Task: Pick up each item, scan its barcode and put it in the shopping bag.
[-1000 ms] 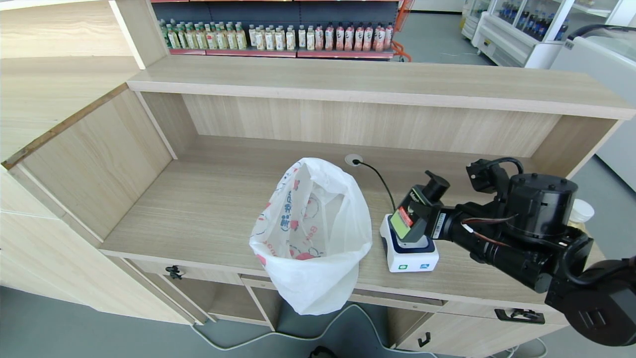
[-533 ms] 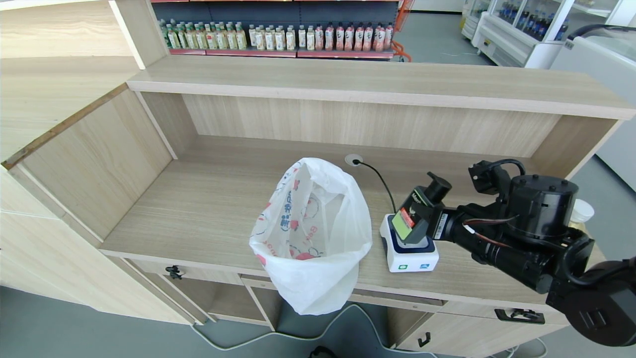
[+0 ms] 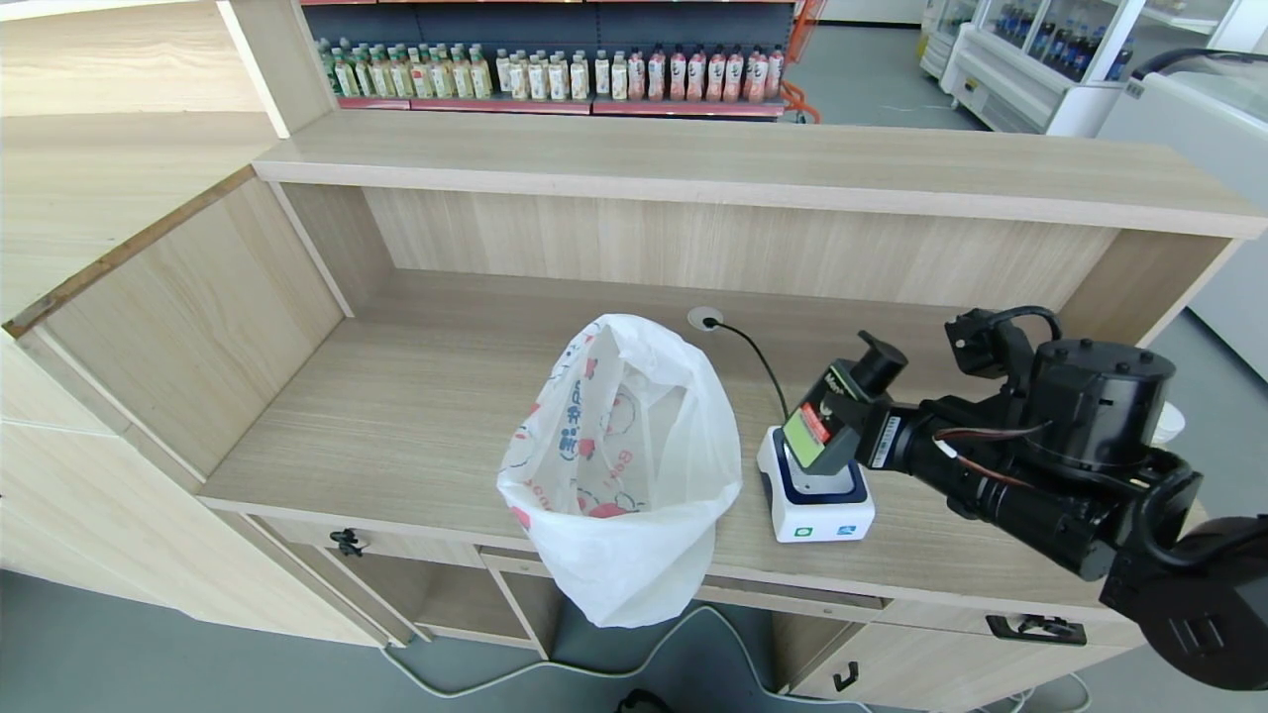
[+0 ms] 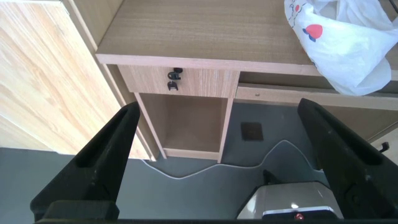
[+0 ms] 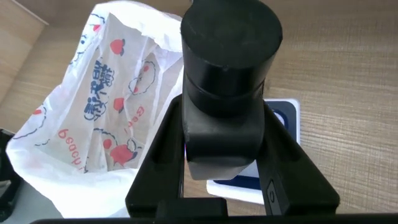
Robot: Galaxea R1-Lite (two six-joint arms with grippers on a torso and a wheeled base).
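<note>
A pale wood shop counter (image 3: pixel 416 416) had a sunken work surface, walled by a raised ledge (image 3: pixel 753 163) at 12 o'clock and a side panel at 9 o'clock. A white plastic shopping bag (image 3: pixel 624 465) with red and blue print stood open at the counter's 6 o'clock edge, its bottom sagging over the front. Just beside it, at its 3 o'clock, sat a white scanner (image 3: pixel 817 500) with a blue top; a black cable (image 3: pixel 758 361) ran from it to a round hole in the surface at 12 o'clock. The right gripper (image 3: pixel 860 428) came in from 4 o'clock, its fingers clamped on a dark bottle (image 3: pixel 814 428) with a black cap and a green and red label, held tilted directly above the scanner. The left gripper (image 4: pixel 219 109) hung in front of the counter, fingers wide apart and holding nothing, over a grey floor and a drawer with a key (image 4: pixel 173 75). In the room beyond, at 12 o'clock, shelves (image 3: pixel 555 74) held rows of drink bottles; at 2 o'clock stood glass-fronted coolers (image 3: pixel 1040 59).
</note>
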